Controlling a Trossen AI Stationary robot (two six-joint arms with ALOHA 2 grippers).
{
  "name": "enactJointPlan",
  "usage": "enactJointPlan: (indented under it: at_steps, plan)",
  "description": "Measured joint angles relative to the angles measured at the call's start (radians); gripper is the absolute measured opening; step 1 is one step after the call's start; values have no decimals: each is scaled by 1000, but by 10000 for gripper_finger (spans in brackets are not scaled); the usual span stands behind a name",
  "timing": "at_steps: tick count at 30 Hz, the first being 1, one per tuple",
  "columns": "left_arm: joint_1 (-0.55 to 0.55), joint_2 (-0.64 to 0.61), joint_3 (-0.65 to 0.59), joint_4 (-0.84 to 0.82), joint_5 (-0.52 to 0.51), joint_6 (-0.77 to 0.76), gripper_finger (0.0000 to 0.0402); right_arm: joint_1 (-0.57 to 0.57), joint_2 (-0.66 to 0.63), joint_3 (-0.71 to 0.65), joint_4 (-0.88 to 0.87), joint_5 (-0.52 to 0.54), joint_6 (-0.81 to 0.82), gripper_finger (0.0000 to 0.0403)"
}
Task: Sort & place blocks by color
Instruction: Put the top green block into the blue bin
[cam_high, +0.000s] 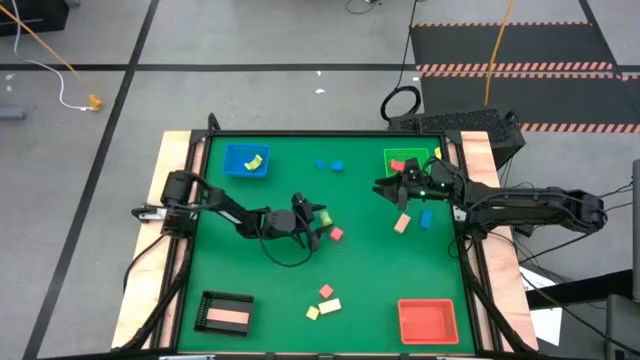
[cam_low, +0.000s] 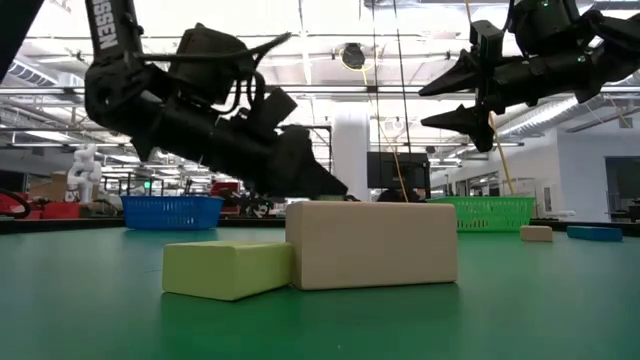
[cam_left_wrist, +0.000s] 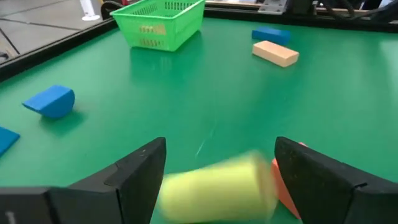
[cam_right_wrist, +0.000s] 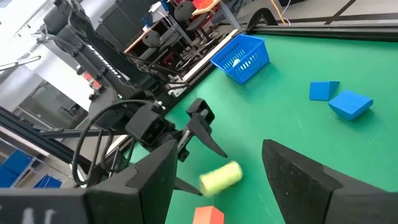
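Observation:
My left gripper is open low over the middle of the green table. A yellow-green block sits between its fingers, blurred, with a red block right beside it. The right wrist view shows that block between the left arm's spread fingers. My right gripper hangs open in the air, holding nothing, beside the green tray. Blue blocks lie at the far middle. A pink block and a blue one lie at the right. My left gripper has the yellow-green block between its open fingers, which reach it slanting down from the table's left. Whether either finger touches the block I cannot tell, as it shows blurred.
A blue tray holding a yellow-green block stands far left. A black tray is near left and a red tray near right. Pink, cream and yellow-green blocks lie near the front edge. The cream block and a yellow-green one are close to the low camera.

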Motion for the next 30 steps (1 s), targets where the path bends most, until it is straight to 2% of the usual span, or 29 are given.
enactJointPlan:
  at_steps: [9, 13, 16, 24, 30]
  plan:
    - [17, 7, 4, -46, -1, -6, 229, 0, 0, 0, 4, 0, 0, 226]
    - [35, 7, 4, -51, 14, -42, 218, 0, 0, 0, 4, 0, 0, 226]
    - [46, 7, 4, -53, 28, -112, 230, 0, 0, 0, 3, 0, 0, 226]
    - [70, 7, 46, -43, 23, -320, 297, 0, 0, 0, 4, 0, 0, 226]
    - [85, 7, 120, -235, 24, -447, 308, 0, 0, 0, 3, 0, 0, 226]
